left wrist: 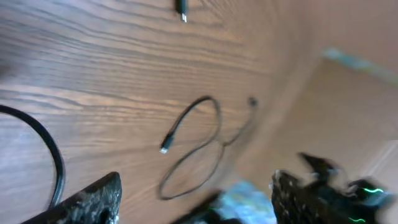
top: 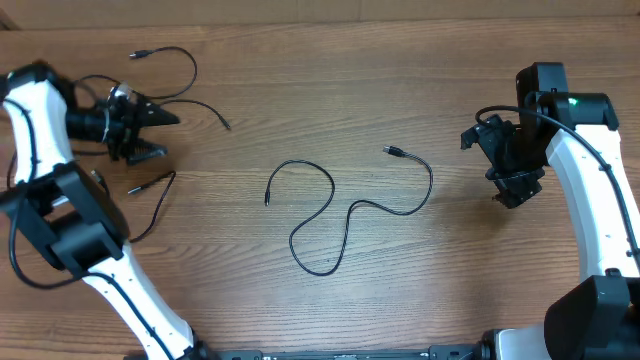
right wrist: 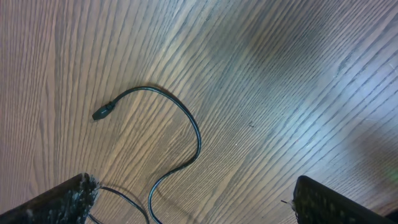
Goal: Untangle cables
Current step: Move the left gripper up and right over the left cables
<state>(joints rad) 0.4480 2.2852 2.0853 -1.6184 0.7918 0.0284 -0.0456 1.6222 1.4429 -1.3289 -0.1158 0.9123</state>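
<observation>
By left edge of table (top: 330, 90), left tool (top: 158, 135) tilted about halfway, jaws apart.

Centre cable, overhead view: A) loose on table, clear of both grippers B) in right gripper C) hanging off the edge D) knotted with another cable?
A: the centre cable lies alone on the table, with the left gripper and right gripper both well apart from it.

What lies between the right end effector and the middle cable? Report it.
Nothing: only bare table separates right end effector from middle cable, overhead view.
</observation>
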